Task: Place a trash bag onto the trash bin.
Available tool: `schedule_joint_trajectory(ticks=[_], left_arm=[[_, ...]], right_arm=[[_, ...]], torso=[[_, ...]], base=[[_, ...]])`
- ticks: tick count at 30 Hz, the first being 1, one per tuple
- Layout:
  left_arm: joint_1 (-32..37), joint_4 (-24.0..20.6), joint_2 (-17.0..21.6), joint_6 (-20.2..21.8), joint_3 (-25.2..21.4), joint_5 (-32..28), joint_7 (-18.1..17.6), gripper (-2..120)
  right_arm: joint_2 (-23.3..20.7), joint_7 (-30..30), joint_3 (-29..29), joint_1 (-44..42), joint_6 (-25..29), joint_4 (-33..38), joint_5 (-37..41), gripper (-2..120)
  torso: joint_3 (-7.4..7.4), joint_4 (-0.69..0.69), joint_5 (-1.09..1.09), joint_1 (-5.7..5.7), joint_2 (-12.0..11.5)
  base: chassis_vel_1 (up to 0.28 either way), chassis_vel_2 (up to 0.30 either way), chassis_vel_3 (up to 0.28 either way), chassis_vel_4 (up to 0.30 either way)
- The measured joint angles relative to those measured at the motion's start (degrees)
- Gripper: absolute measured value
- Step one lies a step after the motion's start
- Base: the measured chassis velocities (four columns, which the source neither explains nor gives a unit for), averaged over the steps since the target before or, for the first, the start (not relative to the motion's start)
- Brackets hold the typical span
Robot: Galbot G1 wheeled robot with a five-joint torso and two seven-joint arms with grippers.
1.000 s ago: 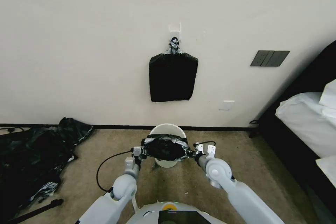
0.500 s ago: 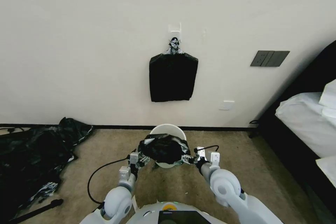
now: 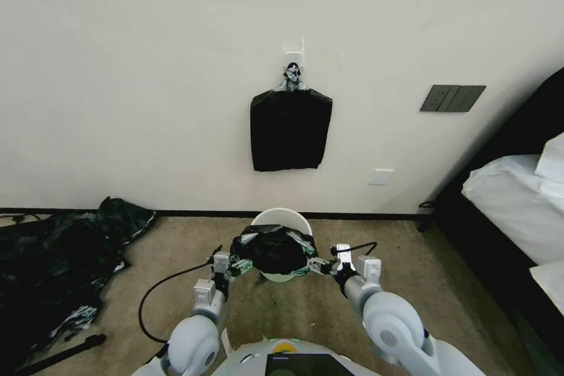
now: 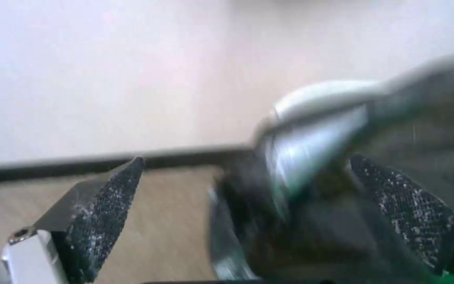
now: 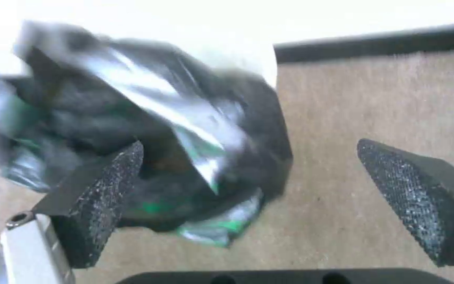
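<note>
- Bag (image 3: 271, 248) draped over the bin (image 3: 282, 218) mouth, bunched at its 6 o'clock side; far rim bare. Judged: mostly placed, not spread around the rim.
- Left gripper (image 3: 242, 266) at the bag's 8 o'clock, fingers wide apart, film lying between them, unclamped.
- Right gripper (image 3: 311, 265) at its 4 o'clock, fingers spread, gripping nothing.

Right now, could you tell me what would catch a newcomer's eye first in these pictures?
First, the crumpled black trash bag bunched over the front rim of the white trash bin on the carpet by the wall. The left gripper and the right gripper flank it, both open. Above, a flat black bundle hangs on the wall, and black sheeting lies on the floor to the left.
</note>
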Motion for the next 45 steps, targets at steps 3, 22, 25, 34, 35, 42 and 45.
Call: schedule_joint_trajectory(ticks=[3,22,25,34,35,42,45], left_arm=[[1.3,-3.7,-0.9,0.4,-3.3,0.9,0.3,100],[8.3,-14.6,-10.1,5.5,-18.8,6.7,4.6,100],[7.7,-14.7,-10.1,5.6,-19.1,6.8,4.6,100],[7.7,-15.2,-11.7,5.3,-18.8,7.8,4.6,100],[7.7,-15.2,-11.7,5.3,-18.8,7.8,4.6,100],[7.3,-16.1,-12.0,5.3,-18.1,8.1,4.6,100],[7.3,-16.6,-12.2,5.3,-18.0,8.2,4.6,100]], right_arm=[[-0.6,-4.7,0.9,3.7,0.6,0.5,-0.5,100],[4.5,-65.6,-11.3,50.4,-7.3,-44.4,-21.9,100],[5.4,-68.1,-17.7,56.8,-7.3,-51.5,-24.7,100],[7.2,-69.0,-33.3,67.5,-11.0,-62.4,-25.6,100],[7.2,-69.0,-33.3,67.5,-11.0,-62.4,-25.6,100],[8.3,-68.2,-39.7,70.6,-12.4,-66.6,-25.4,97],[9.1,-68.2,-40.2,70.8,-12.4,-68.1,-24.9,92]], torso=[[0.0,0.0,0.01,0.0,0.0],[0.01,0.04,-0.01,0.01,0.0],[0.01,0.0,0.02,0.01,0.0],[0.01,0.0,0.01,0.01,0.0],[0.01,0.0,0.01,0.01,0.0],[0.01,0.0,0.0,0.01,0.0],[0.01,0.0,0.02,0.01,0.0]], base=[[0.0,0.0,0.0,0.0],[0.0,0.0,0.0,0.0],[0.0,0.0,0.0,0.0],[0.0,0.0,0.0,0.0],[0.0,0.0,0.0,0.0],[0.0,0.0,0.0,0.0],[0.0,0.0,0.0,0.0]])
